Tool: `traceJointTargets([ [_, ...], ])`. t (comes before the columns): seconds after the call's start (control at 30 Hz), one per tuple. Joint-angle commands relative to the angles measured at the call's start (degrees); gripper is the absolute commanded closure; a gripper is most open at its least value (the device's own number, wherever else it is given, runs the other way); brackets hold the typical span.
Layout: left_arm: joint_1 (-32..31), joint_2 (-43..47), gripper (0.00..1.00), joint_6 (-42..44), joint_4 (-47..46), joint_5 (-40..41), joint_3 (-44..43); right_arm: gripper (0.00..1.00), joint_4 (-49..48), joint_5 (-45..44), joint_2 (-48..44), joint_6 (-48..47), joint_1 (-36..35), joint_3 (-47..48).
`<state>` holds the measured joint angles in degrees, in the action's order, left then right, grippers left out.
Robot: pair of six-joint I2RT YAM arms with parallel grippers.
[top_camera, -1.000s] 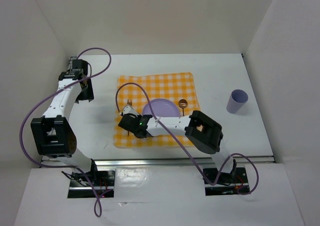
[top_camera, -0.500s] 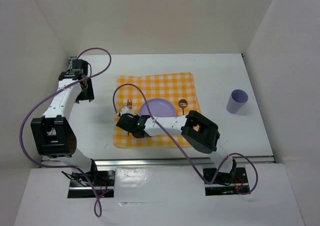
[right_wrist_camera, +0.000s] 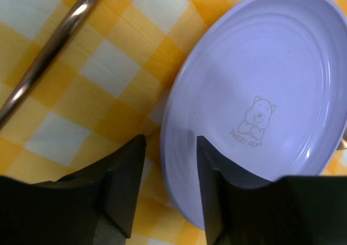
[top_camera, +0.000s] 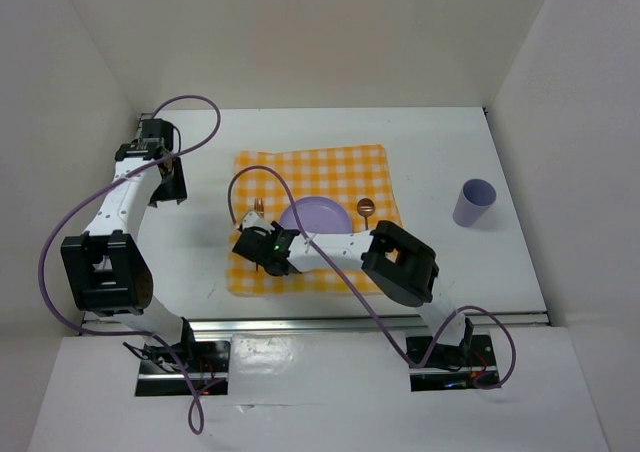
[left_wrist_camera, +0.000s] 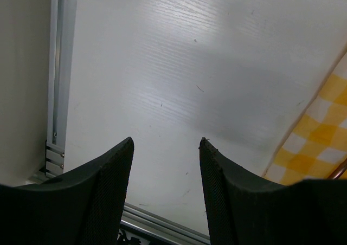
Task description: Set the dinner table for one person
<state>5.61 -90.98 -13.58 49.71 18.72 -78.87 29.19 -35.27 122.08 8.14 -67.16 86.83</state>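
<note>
Right hand [top_camera: 262, 244]: low over the near left part of the checked cloth [top_camera: 330, 167], fingers [right_wrist_camera: 122, 185] spread, nothing pinched. Seen from its wrist, one finger is above the cloth and the other above the plate [top_camera: 318, 215], with the plate's rim under the gap between them.

Plate: lilac, shallow, lying flat near the middle of the cloth. A small bear outline with lettering is printed on its inside.

Fork: copper-toned metal handle, lying flat on the cloth just left of the plate. Its tines show in the top view.

Spoon [top_camera: 365, 209]: copper-toned, on the cloth just right of the plate, bowl pointing to the far side.

Cup [top_camera: 473, 203]: lilac, upright on the bare table, well right of the cloth.

Cloth: yellow and white checks, spread flat at the middle of the table, its near edge close to the rail [top_camera: 350, 322].

Left hand [top_camera: 168, 184]: at the far left of the table, near the side wall, fingers spread over bare surface, gripping nothing. A corner of the cloth shows at the right of its wrist view.

Table [top_camera: 450, 142]: plain white, matte. It fills the floor of the white-walled booth, from the metal rail at the near edge to the back wall, and carries every item above.
</note>
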Motion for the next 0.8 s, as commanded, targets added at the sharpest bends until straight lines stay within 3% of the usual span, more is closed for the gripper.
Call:
traceJointTargets([
  [0.0,0.46,0.98,0.41,0.49,0.12,-0.53,-1.37,0.47,0.69,-0.07,-4.74,2.93,-0.17,1.95],
  [0.13,0.46,0.98,0.41,1.02,0.12,-0.53,-1.9,0.42,0.69,1.25,-10.54,4.07,-0.78,1.94],
  [0.27,0.46,0.98,0.41,1.02,0.12,-0.53,-1.9,0.34,4.56,0.3,-17.91,9.17,-0.78,8.88],
  [0.33,0.46,0.98,0.41,1.02,0.12,-0.53,-1.9,0.29,7.36,-0.77,-22.58,12.49,3.94,12.12],
  [0.4,0.46,0.98,0.41,1.02,0.12,-0.53,-1.9,0.29,18.19,1.33,-24.69,18.89,11.22,15.03],
  [0.43,0.46,0.98,0.41,1.02,0.12,-0.53,-1.9,0.3,21.32,3.86,-25.48,24.06,19.87,15.56],
  [0.5,0.46,0.98,0.42,1.02,0.12,-1.58,-1.9,0.31,25.89,6.34,-29.33,27.09,28.53,12.86],
  [0.63,0.99,0.98,0.42,1.02,0.74,-2.72,-2.42,0.34,22.67,14.59,-39.36,28.42,51.61,2.4],
  [0.77,0.99,0.98,0.42,1.02,0.74,-4.83,-2.43,0.37,21.44,15.93,-43.94,30.69,65.62,-4.81],
])
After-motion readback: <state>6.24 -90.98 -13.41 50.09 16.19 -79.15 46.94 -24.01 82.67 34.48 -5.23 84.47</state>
